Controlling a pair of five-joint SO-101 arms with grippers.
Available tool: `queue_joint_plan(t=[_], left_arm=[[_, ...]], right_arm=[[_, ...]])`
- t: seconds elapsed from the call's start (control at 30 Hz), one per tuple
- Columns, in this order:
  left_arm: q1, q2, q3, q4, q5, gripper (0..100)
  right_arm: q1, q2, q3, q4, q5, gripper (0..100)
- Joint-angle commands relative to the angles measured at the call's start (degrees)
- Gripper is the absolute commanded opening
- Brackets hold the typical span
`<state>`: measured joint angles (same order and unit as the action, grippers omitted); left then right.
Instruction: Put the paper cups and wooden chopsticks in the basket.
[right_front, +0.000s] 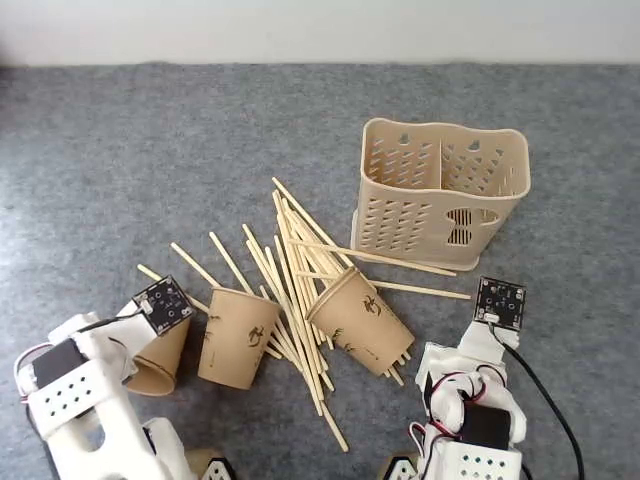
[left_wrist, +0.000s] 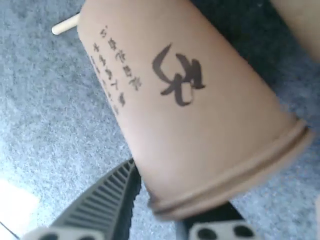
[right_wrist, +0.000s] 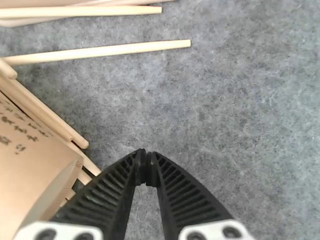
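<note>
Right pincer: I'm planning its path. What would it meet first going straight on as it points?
Probably bare grey mat, then a loose chopstick lying across its line; depth is unclear.

Three brown paper cups (right_front: 238, 338) (all tipped over) lie among scattered wooden chopsticks (right_front: 298, 290) beside the upright beige basket (right_front: 395, 225).

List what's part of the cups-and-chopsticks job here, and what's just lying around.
Job:
- left paper cup
- middle paper cup
- right paper cup, lying on the chopsticks
- wooden chopsticks, scattered pile
- basket, upright

Not the job:
- grey carpet under everything
- white wall behind
</note>
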<state>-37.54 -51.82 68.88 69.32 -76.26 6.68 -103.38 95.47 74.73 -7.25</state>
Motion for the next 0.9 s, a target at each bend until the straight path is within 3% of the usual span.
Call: queue_joint_plan(t=[0.0, 0.23, 0.67, 0.87], left_arm=[[0.3, -0.1, 0.0, -0.6, 0.5, 1], [0.3, -0.1, -1.2, 1.6, 0.6, 1], [0.0, 0.0, -22.3, 28.7, 0.8, 1], [2.5, 0.4, -25.2, 28.7, 6.5, 2]], right_arm=[[0.1, -0.5, 1.0, 0.1, -0.4, 0.9], [0.1, -0.5, 1.0, 0.1, -0.4, 0.9], [0.1, -0.5, 1.0, 0.1, -0.4, 0.9], [0.1, -0.5, 1.0, 0.1, -0.4, 0.9]])
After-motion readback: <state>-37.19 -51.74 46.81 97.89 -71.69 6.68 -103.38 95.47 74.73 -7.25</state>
